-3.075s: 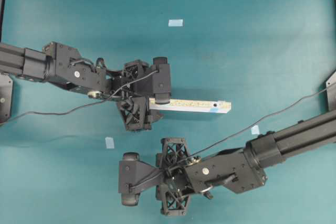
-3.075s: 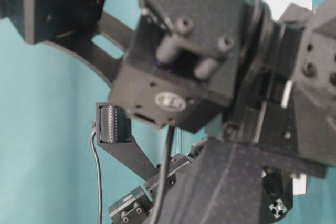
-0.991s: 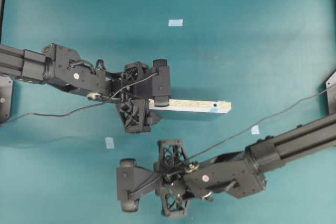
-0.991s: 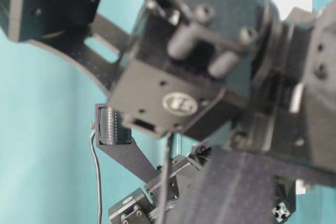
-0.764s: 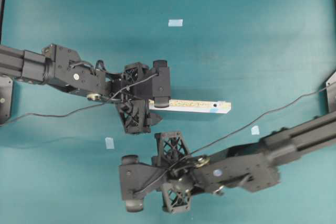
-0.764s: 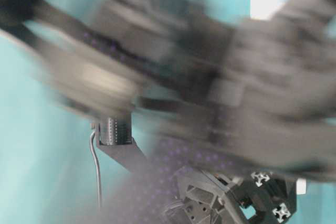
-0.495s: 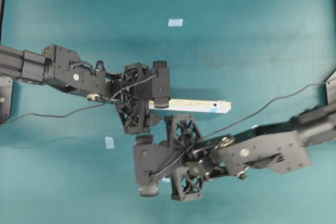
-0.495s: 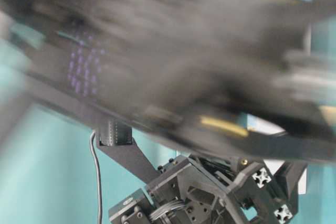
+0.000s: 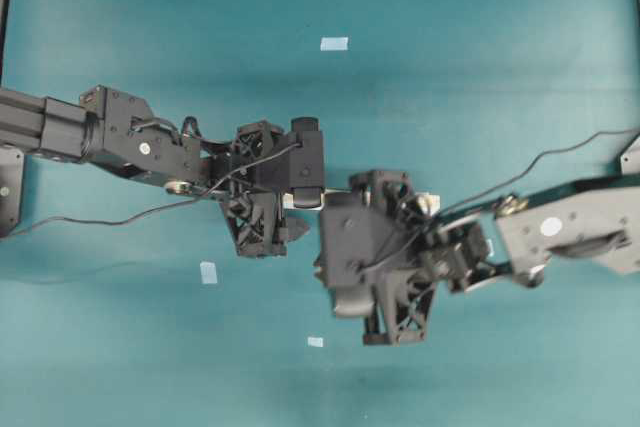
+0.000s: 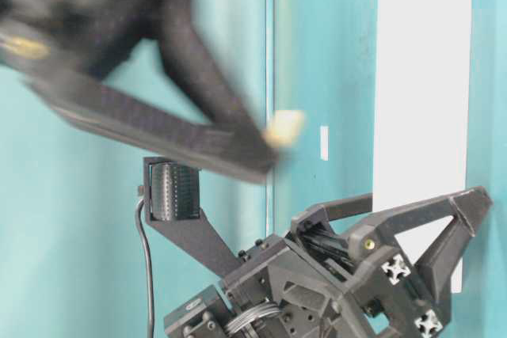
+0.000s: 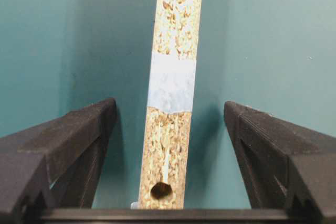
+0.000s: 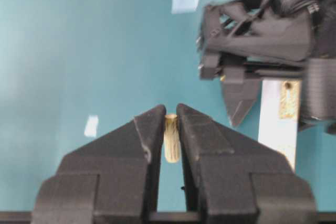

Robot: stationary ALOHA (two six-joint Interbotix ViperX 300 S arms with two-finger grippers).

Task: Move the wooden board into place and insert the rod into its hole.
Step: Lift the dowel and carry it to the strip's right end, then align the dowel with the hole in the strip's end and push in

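1. Table (image 9: 480, 57): teal top, with a few small pale tape squares (image 9: 334, 44) scattered on it.
2. Right arm (image 9: 570, 232): a second ago it lay low along the near edge of the table; it has since swung up and inward, and its wrist now covers most of the board in the overhead view. The table-level view shows it only as a dark blur.
3. Left gripper (image 9: 282, 202): unmoved at the board's left end. Fingers (image 11: 68, 140) stand wide apart on either side of the strip, touching nothing.
4. Board (image 11: 173, 77): long speckled strip on the table, lying between the left fingers, with a pale tape band across it.
5. Right gripper (image 12: 171, 129): fingers close together, clamped on the peg.
6. Peg (image 12: 171, 137): short cream cylinder, held upright in the wrist view, near the board but not yet over it.
7. Hole (image 11: 161, 190): dark, round, near the board's right end, still empty. Judgement: the carry is well along; lining peg to hole remains.
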